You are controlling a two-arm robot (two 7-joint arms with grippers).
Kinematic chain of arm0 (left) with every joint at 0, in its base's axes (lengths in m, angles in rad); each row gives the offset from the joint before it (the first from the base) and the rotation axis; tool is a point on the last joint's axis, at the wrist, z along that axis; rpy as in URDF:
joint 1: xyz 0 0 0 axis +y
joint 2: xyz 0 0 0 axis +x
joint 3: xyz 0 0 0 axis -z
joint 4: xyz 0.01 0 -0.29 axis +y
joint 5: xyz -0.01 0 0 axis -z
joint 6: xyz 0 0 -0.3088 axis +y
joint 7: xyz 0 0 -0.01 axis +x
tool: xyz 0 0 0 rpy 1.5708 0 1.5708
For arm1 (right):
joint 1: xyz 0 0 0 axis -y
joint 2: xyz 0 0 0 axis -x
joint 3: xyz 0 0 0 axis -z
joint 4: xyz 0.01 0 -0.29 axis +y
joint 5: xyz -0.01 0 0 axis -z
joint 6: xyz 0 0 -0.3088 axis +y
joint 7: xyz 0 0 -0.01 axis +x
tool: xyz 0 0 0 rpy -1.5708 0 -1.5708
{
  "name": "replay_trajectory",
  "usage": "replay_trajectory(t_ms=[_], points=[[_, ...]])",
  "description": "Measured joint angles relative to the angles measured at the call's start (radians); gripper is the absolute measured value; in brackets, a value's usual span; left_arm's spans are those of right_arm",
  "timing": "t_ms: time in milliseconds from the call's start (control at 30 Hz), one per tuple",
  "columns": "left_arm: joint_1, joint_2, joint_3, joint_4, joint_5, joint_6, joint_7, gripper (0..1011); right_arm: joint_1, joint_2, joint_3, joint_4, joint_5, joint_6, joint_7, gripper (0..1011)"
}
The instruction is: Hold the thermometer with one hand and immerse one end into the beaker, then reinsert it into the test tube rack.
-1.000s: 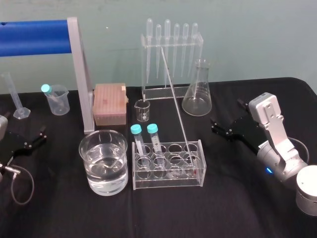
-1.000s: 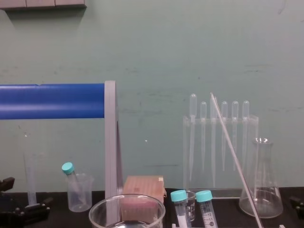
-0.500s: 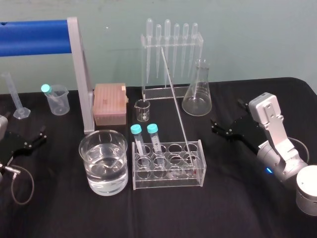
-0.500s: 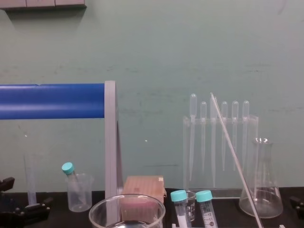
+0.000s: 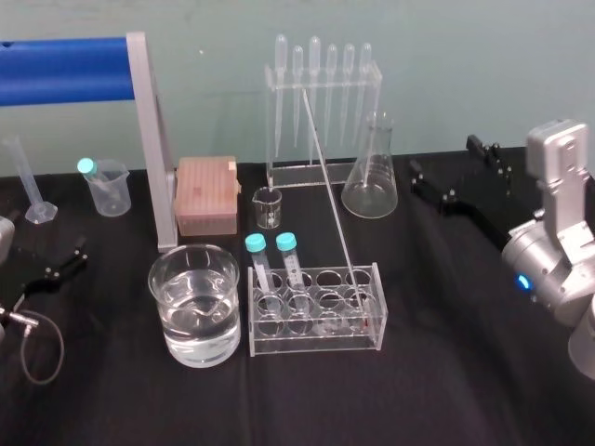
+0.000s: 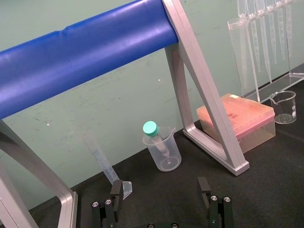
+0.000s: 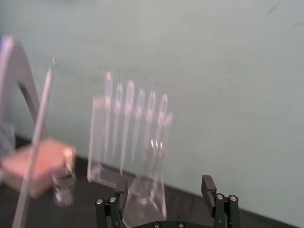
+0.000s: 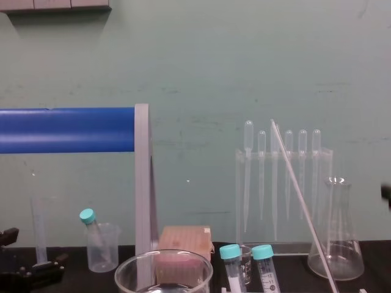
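The thermometer (image 5: pixel 325 181) is a long thin glass rod that stands in the clear test tube rack (image 5: pixel 316 339) and leans back and to the left; it also rises in the chest view (image 8: pixel 302 201). The large beaker (image 5: pixel 158 279), part full of clear liquid, stands just left of the rack. My right gripper (image 5: pixel 444 163) hangs open in the air to the right of the rack and holds nothing. Its wrist view has the open jaws (image 7: pixel 164 190) facing the blurred conical flask. My left gripper (image 5: pixel 65 260) rests open at the table's left edge.
A conical flask (image 5: pixel 372 177) stands close to my right gripper, with a pipette stand (image 5: pixel 321 102) behind it. A small glass beaker (image 5: pixel 268 206), a pink box (image 5: pixel 204 193) and a grey frame with a blue bar (image 5: pixel 65 70) stand further left. Two teal-capped tubes (image 5: pixel 270 260) sit in the rack.
My right gripper has risen from low over the table, level with the conical flask. Nothing else has moved.
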Motion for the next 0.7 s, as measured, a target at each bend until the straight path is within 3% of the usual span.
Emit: replay_trajectory(t_ms=[133, 267, 467, 700], points=[[0.0, 0.0, 0.0, 0.0, 0.0, 0.0, 0.0, 1008, -0.027, -0.011, 0.05, -0.085, 0.062, -0.028, 0.032, 1003], [0.0, 0.0, 0.0, 0.0, 0.0, 0.0, 0.0, 1008, -0.036, -0.024, 0.074, -0.137, 0.107, -0.07, 0.083, 1003], [0.0, 0.0, 0.0, 0.0, 0.0, 0.0, 0.0, 1008, -0.013, -0.048, 0.068, -0.163, 0.152, -0.074, 0.153, 1003], [0.0, 0.0, 0.0, 0.0, 0.0, 0.0, 0.0, 1008, 0.042, -0.1, 0.028, -0.149, 0.181, 0.003, 0.203, 1003]])
